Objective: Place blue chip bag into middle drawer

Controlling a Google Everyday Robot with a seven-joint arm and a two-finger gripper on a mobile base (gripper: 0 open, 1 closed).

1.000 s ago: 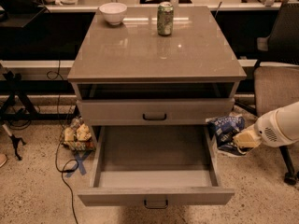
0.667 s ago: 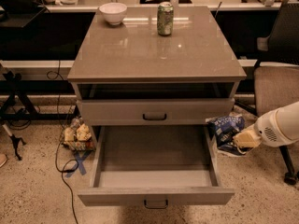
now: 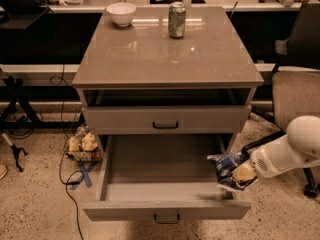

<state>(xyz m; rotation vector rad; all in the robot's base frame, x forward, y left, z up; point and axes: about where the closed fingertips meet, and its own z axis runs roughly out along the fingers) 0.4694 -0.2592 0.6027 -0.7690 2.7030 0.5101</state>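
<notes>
The middle drawer (image 3: 150,194) is pulled out and open; its inside is bare and its small dark handle shows at the front. My gripper (image 3: 241,175) reaches in from the right on a white arm. It is shut on the blue chip bag (image 3: 225,165). The crinkled bag hangs over the drawer's right wall near the front right corner, partly over the drawer's inside. The gripper's fingers are in view in front of the bag.
The upper grey drawer front (image 3: 165,119) is shut. A green soda can (image 3: 176,20) and a white bowl (image 3: 121,13) stand on the cabinet top. A chair (image 3: 295,91) is at the right. Snack bags (image 3: 82,144) and cables (image 3: 67,179) lie on the floor at the left.
My gripper has moved left and down with the blue chip bag, from beside the cabinet's right side to over the drawer's right wall. The drawer has not moved.
</notes>
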